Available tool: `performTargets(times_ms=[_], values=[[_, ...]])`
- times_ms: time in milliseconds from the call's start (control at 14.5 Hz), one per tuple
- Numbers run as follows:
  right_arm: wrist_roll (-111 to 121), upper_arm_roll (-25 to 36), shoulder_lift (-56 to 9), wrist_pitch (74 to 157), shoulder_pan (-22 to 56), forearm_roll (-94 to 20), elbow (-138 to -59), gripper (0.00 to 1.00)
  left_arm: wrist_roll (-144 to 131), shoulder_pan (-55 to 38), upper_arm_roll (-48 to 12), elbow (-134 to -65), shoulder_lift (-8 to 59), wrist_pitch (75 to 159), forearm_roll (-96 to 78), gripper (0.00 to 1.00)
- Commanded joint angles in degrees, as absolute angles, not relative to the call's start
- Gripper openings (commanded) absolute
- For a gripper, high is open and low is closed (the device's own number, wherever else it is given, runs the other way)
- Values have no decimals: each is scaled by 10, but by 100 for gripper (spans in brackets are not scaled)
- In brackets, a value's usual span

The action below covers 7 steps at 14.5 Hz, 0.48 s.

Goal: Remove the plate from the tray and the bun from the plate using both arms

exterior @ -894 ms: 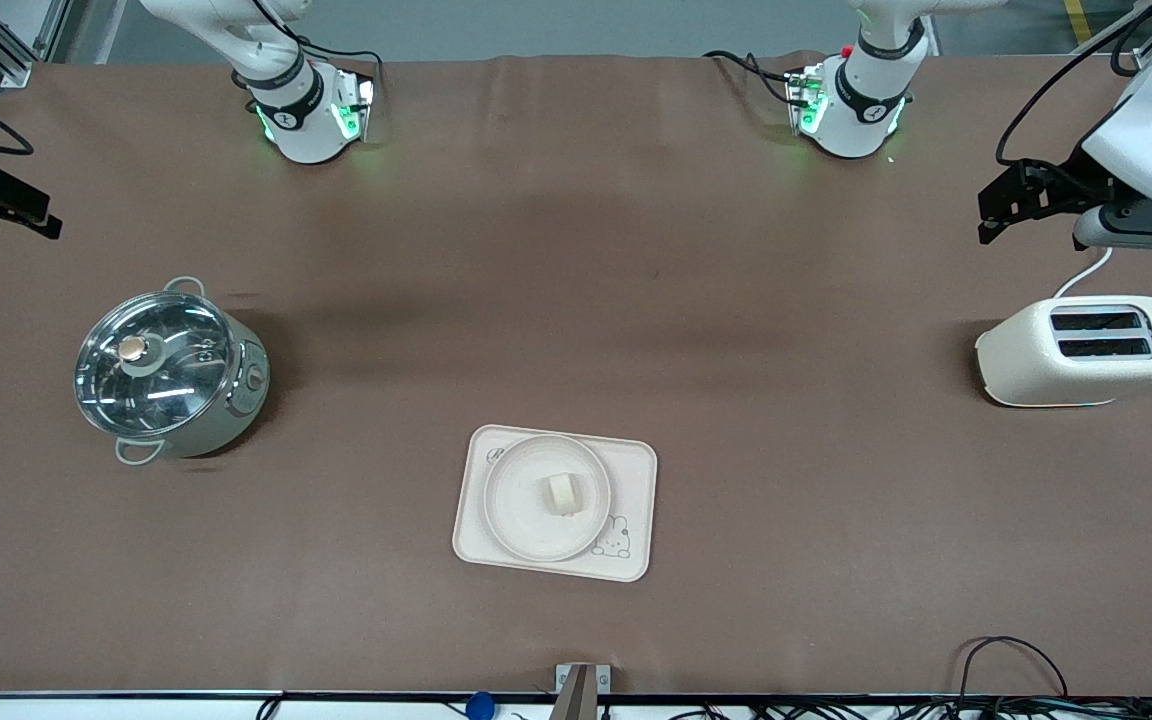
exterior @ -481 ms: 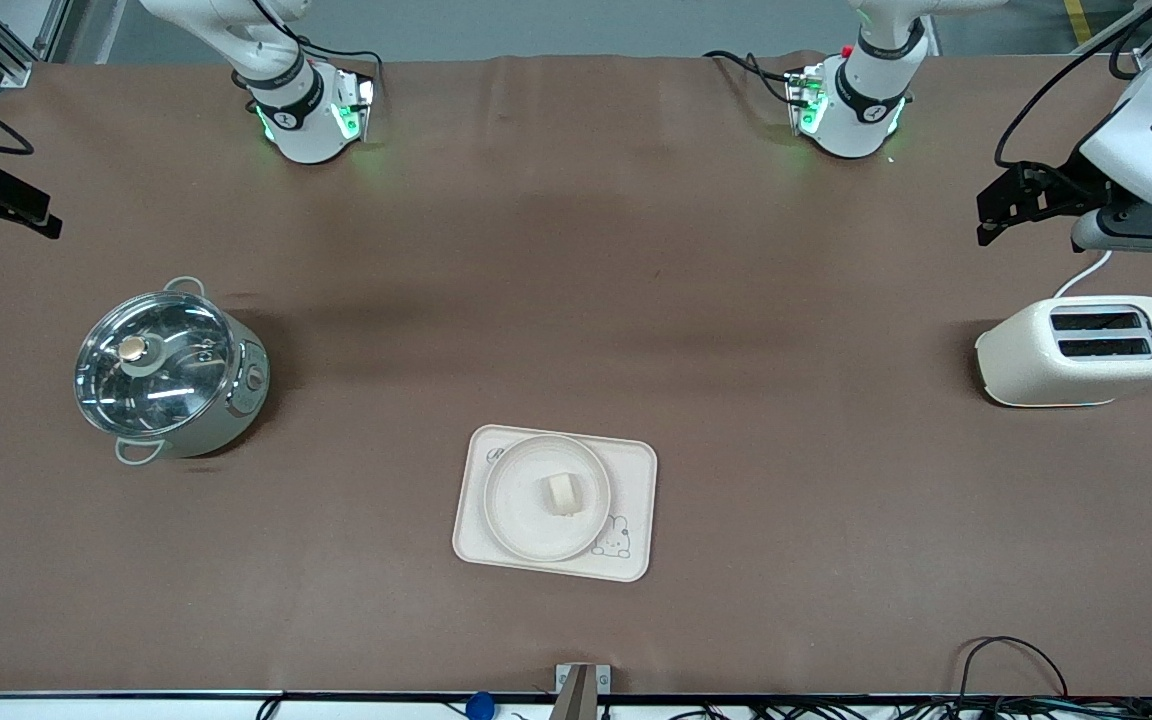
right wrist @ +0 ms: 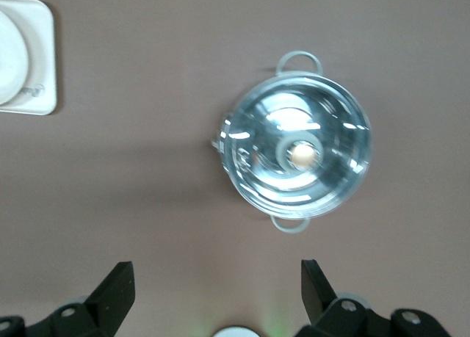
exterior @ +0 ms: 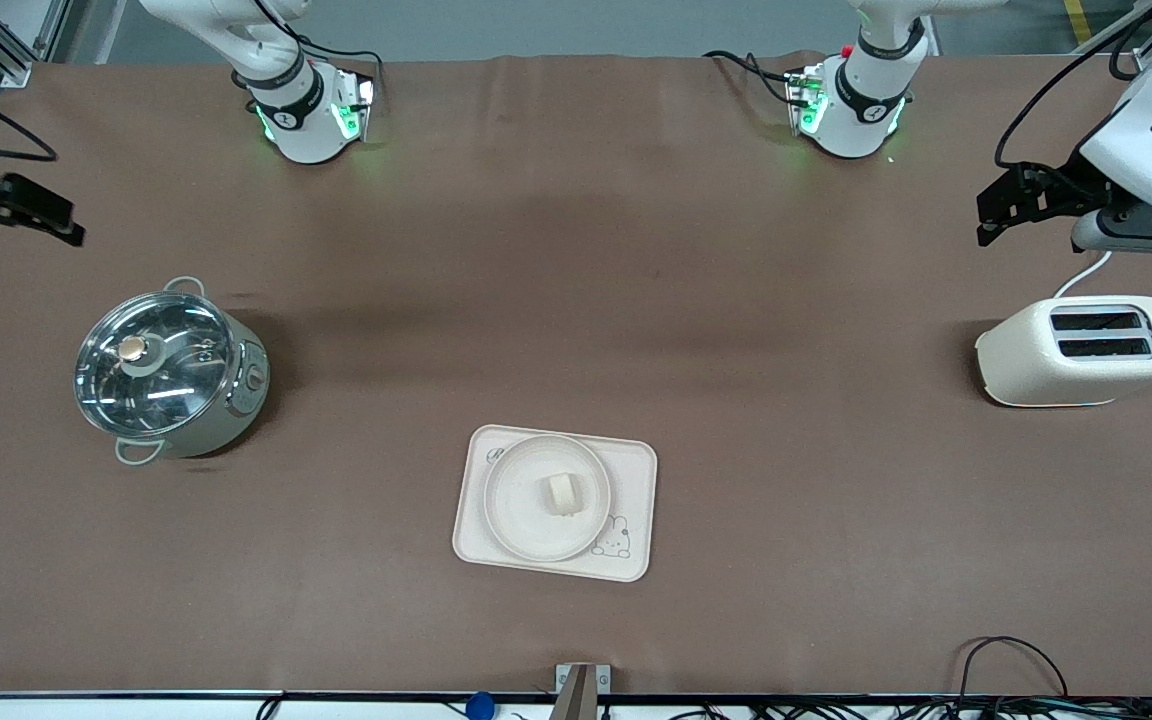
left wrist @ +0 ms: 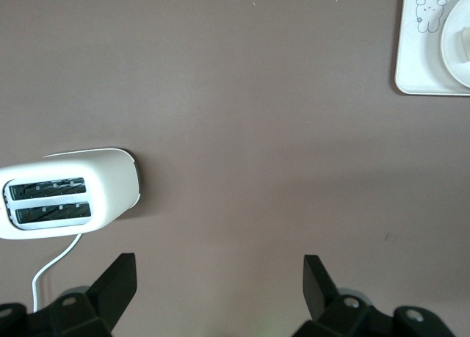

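The round cream plate lies on the rectangular rabbit tray, on the table's middle part near the front camera. The small pale bun sits on the plate. My left gripper is open and empty, up over the table beside the toaster at the left arm's end. My right gripper is open and empty, up at the right arm's end by the pot. The left wrist view shows its open gripper, the tray corner, the plate edge and the bun. The right wrist view shows its open gripper.
A cream toaster with a white cord stands at the left arm's end; it also shows in the left wrist view. A steel pot with a glass lid stands at the right arm's end; it also shows in the right wrist view. Cables lie along the table's near edge.
My right gripper has shifted a little toward the table's middle. The left arm has barely moved. Plate, bun and tray are unmoved.
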<state>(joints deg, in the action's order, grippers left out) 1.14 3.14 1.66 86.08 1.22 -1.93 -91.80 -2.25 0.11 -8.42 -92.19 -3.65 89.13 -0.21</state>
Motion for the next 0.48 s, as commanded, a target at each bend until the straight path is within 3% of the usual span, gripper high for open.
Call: performTargets(times_ms=[0,412], values=[[-3,32,9,951,42,-59,-1009,100,-14,4,-86,-898,-21,889,-4,100],[-116,32,-133,1059,145,-116,-1016,100,-22,4,-86,-897,-20,889,-4,100]])
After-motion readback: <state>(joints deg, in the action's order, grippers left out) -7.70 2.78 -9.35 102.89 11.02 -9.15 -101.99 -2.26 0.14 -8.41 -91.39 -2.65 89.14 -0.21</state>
